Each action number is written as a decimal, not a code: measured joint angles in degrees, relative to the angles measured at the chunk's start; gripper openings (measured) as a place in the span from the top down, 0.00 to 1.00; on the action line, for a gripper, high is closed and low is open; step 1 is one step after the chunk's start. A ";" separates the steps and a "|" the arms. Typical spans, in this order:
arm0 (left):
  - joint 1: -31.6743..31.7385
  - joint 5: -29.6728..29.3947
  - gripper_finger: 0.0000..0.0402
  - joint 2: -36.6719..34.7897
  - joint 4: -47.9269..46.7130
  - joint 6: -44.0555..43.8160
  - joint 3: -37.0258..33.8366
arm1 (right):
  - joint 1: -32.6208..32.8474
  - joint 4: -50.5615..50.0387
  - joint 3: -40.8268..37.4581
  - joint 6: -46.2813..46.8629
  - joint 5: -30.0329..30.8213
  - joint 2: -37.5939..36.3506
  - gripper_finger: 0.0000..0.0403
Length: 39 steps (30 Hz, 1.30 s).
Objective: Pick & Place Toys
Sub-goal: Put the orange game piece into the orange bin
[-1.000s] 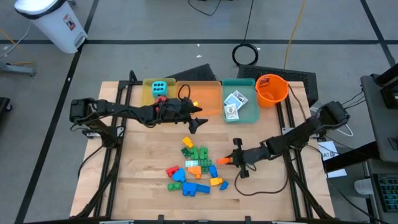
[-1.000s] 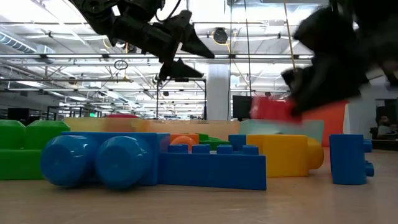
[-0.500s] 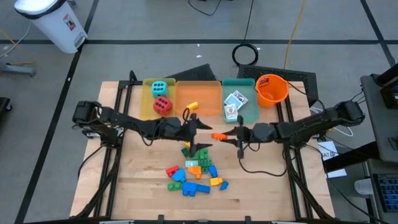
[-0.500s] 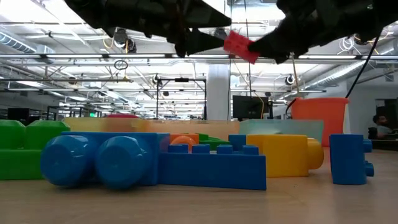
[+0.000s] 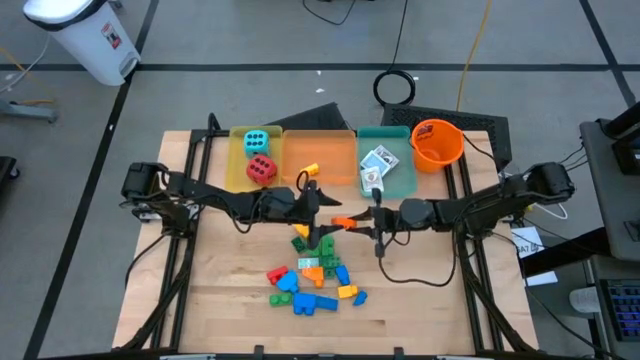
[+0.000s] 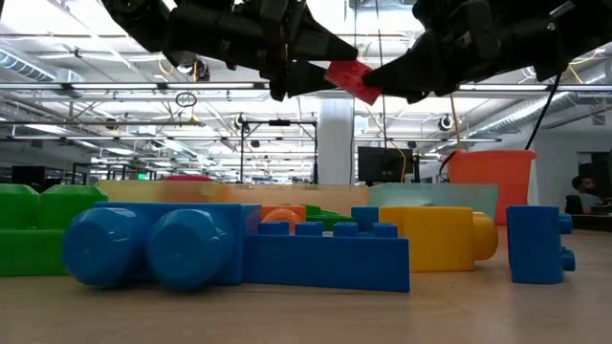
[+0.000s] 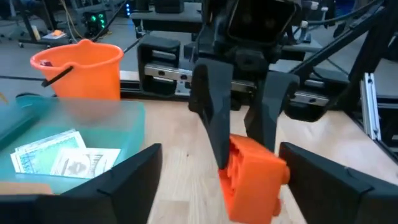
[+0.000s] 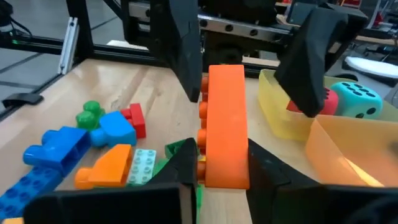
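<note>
From above, the right gripper point(image 5: 358, 222) is over the middle of the wooden table point(image 5: 230, 290), closed on an orange brick point(image 5: 345, 221). The brick's long axis lies along the line between the two arms and points toward the left gripper point(image 5: 322, 218), whose fingers stand spread on either side of the brick's free end. Whether they touch it is hard to tell. Just below both grippers lies the pile of bricks point(image 5: 315, 270). Behind them stand the yellow tray point(image 5: 237, 170) with the red die point(image 5: 261, 167) and cyan die point(image 5: 255, 140), and the teal tray point(image 5: 400, 185) with card packs point(image 5: 376, 166).

In the low view the brick point(image 6: 350, 79) looks red and hangs high between the dark fingers of both arms; blue, green and yellow bricks fill the foreground. Behind is a large hall with ceiling lights.

The left wrist view shows the brick point(image 7: 252, 177) end-on between the right gripper's fingers point(image 7: 211, 115), with the orange bucket point(image 7: 78, 68) beyond.

In the right wrist view, the brick point(image 8: 225, 134) stands on edge, and the left gripper's fingers point(image 8: 183, 46) are wide apart at its far end.
</note>
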 joint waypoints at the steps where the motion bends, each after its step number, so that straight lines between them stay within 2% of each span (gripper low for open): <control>1: 0.03 0.00 0.25 0.00 -0.66 0.05 0.00 | -0.19 0.31 0.00 -0.13 -0.02 0.16 0.86; 11: 1.39 2.19 0.72 0.00 -2.62 1.94 0.00 | -2.81 1.35 0.00 -0.73 -0.22 0.51 0.86; 12: 1.72 2.33 0.75 -0.01 -2.40 2.67 0.00 | -2.97 1.22 0.00 -0.46 -0.20 0.46 0.85; 19: 6.48 3.06 0.75 -3.54 -4.73 3.92 0.01 | -3.62 -0.86 0.13 2.51 2.96 -1.86 0.73; 21: 8.54 3.89 0.75 -4.96 -6.23 4.16 0.02 | -3.48 -3.66 0.10 2.40 5.16 -3.78 0.68; 25: 13.81 0.22 0.75 -6.05 -8.07 5.41 0.10 | -3.40 -11.33 -0.11 1.99 6.46 -8.28 0.61; 27: 16.33 1.55 0.75 -5.91 -10.08 5.37 0.10 | -4.14 -14.12 -0.14 1.95 7.80 -9.90 0.58; 34: 25.50 6.16 0.75 1.42 -8.31 2.74 0.09 | -6.95 -11.96 -3.79 1.79 7.74 -11.27 0.56; 39: 29.25 5.72 0.75 7.56 -6.57 0.39 -0.04 | -8.70 -11.33 -4.99 1.98 7.33 -11.06 0.58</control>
